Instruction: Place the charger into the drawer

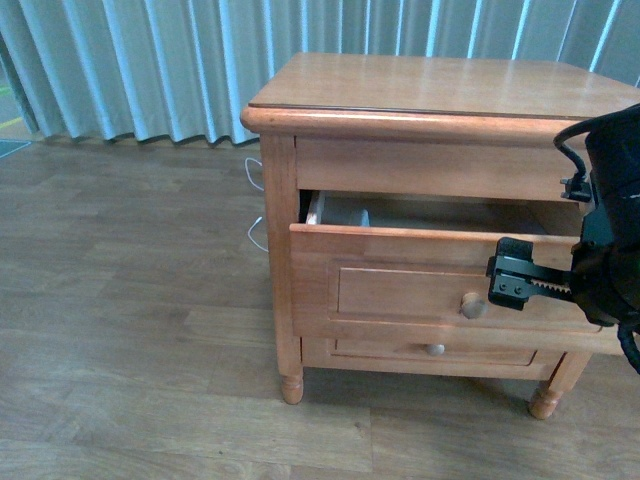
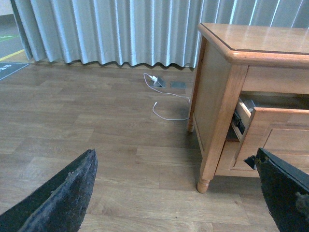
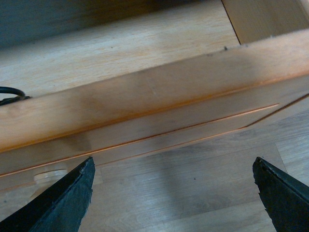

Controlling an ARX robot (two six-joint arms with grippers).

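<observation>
Jaws of both grippers spread wide and empty, right gripper [image 3: 174, 203] just in front of the open drawer [image 1: 420, 262] front; charger's black cable [image 3: 10, 94] shows inside the drawer, block hidden: likely light, cable floppy, so take the rigid block.

My right gripper [image 1: 515, 278] hangs before the pulled-out honey-brown wooden drawer [image 1: 420, 285], above the lower drawer [image 1: 430, 350].
</observation>
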